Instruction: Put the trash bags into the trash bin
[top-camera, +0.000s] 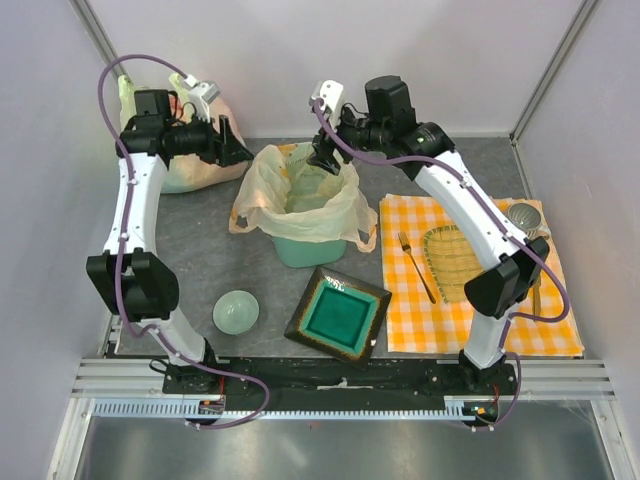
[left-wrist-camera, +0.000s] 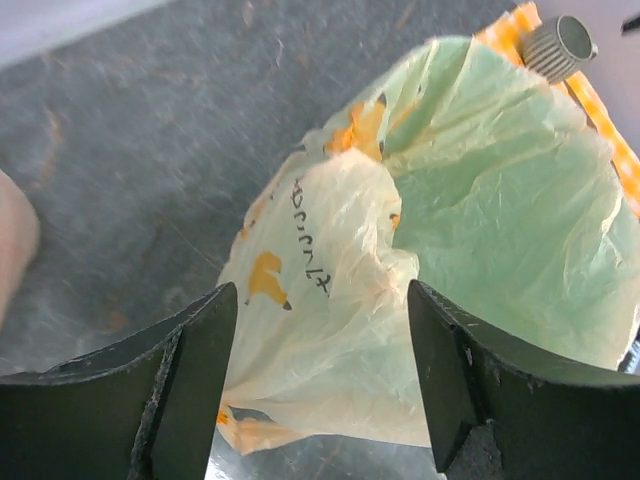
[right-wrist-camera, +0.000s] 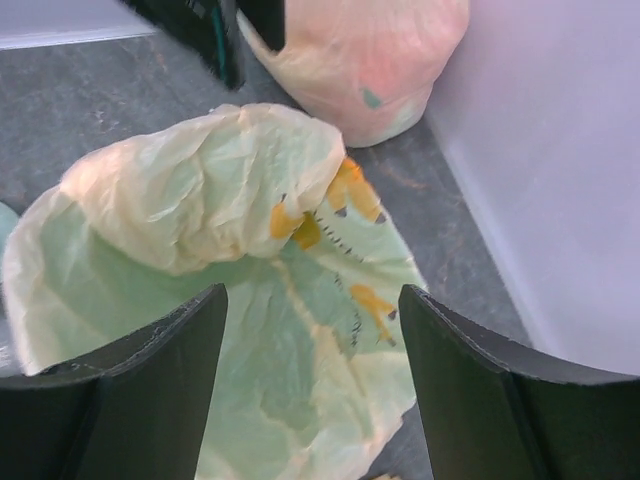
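Top view: the trash bin (top-camera: 308, 250) stands on the grey worktop (top-camera: 200, 245) at the centre of the frame. The trash bag (top-camera: 262, 196) sits inside it as a liner. Its mouth is spread over the rim, and loose film hangs down the outside on the left and right of the bin. The bin's green shows through the film inside.

Left arm: it rises from its base at lower left and runs up the left side of the frame. It bends at upper left, and the forearm reaches right toward the centre. The left pincer (top-camera: 232, 148) points at the bin's upper left rim, just beside the draped film and apart from it. In the left wrist view the fingers (left-wrist-camera: 190, 380) stand wide, with nothing between them. The bag lies beyond them, untouched.

Right arm: it rises from its base at lower right and slants up and left across the orange checked cloth (top-camera: 480, 310). The wrist turns down at upper centre. The right pincer (top-camera: 325, 160) hangs over the bin's upper right rim. In the right wrist view its fingers are wide apart and hold nothing; the bag's open mouth lies below them.

Other items: a stuffed bag (top-camera: 195, 170) is in the upper left corner, behind the left pincer. A small pale bowl (top-camera: 236, 311) and a square teal dish (top-camera: 338, 313) lie below the bin. A fork (top-camera: 416, 267) lies on the cloth.
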